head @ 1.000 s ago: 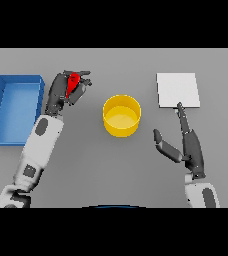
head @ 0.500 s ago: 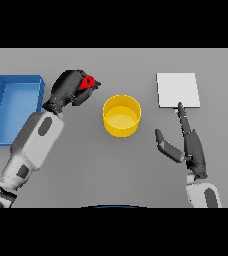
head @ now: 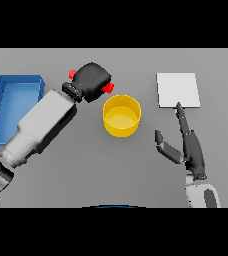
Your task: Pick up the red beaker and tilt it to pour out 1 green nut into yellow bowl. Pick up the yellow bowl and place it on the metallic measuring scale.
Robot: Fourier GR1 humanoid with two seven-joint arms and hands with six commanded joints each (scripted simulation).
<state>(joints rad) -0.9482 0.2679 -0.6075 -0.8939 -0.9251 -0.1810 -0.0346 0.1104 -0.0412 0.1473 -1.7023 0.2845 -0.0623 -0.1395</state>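
Left hand curled shut with forearm raised, right hand resting with straight fingers.

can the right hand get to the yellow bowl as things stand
Probably yes. The right hand rests open just right of the yellow bowl with bare table between them. The left hand, holding the red beaker, hovers at the bowl's far left edge only.

The grey table carries a yellow bowl, metallic scale and blue tray.
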